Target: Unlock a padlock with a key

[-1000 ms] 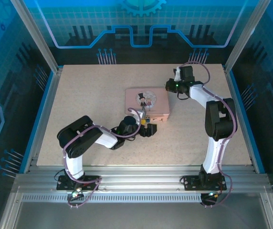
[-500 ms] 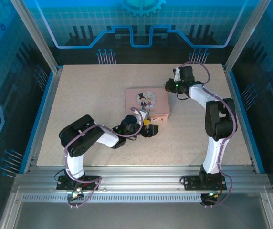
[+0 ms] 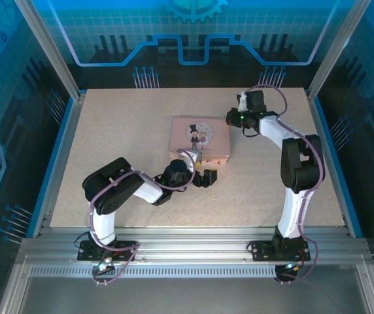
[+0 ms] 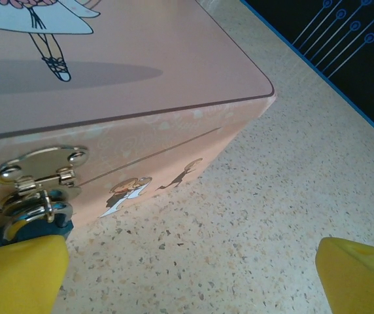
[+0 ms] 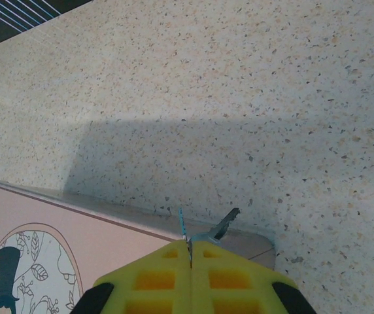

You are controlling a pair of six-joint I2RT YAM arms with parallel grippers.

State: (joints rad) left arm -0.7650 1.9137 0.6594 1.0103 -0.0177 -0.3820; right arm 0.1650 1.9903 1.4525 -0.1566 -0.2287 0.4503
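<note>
On the table [image 3: 108,131] the box [image 3: 200,139] sits central. At its near face the left gripper [image 4: 190,275] gapes wide by the padlock [image 4: 36,219] on the hasp [image 4: 40,163]. At its far right corner the right gripper [image 5: 190,245] pinches the key [image 5: 216,233]. Likely next: clamp the padlock steady.

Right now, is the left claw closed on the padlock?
No, the left claw stands wide open, yellow fingers far apart, and the padlock hangs from the clasp of the pink box.

You have a pink box [image 3: 200,140] with a cartoon couple on its lid lying flat near the middle of the speckled table [image 3: 121,124], well clear of every edge.
</note>
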